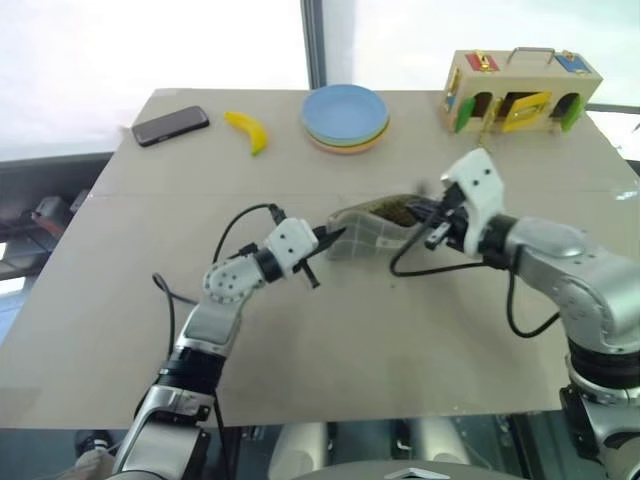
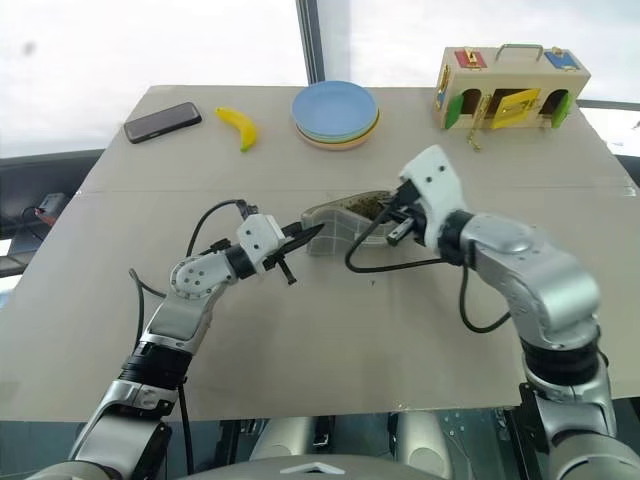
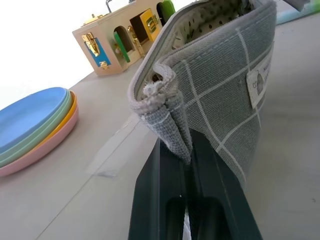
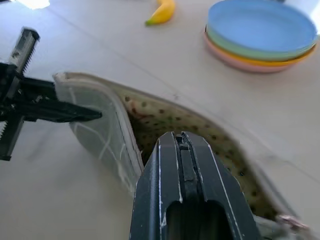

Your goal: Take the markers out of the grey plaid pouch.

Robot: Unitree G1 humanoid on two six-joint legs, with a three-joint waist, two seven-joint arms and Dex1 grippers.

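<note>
The grey plaid pouch (image 1: 368, 234) lies mid-table with its mouth gaping, showing its spotted greenish lining (image 4: 165, 120). My left gripper (image 1: 335, 237) reaches level from the left and is shut on the pouch's gathered end seam (image 3: 167, 107). From the right, my right gripper (image 2: 390, 212) comes in tilted slightly down. Its fingers (image 4: 192, 150) are pressed shut right at the pouch's open mouth, over the lining, and I see nothing between them. One marker is partly in view on the table beyond the pouch.
Along the far edge of the table lie a black phone (image 1: 170, 126), a yellow banana (image 1: 247, 131), a stack of coloured plates (image 1: 345, 117) and a wooden latch box (image 1: 520, 90). Bare tabletop (image 1: 380, 340) stretches between the pouch and the near edge.
</note>
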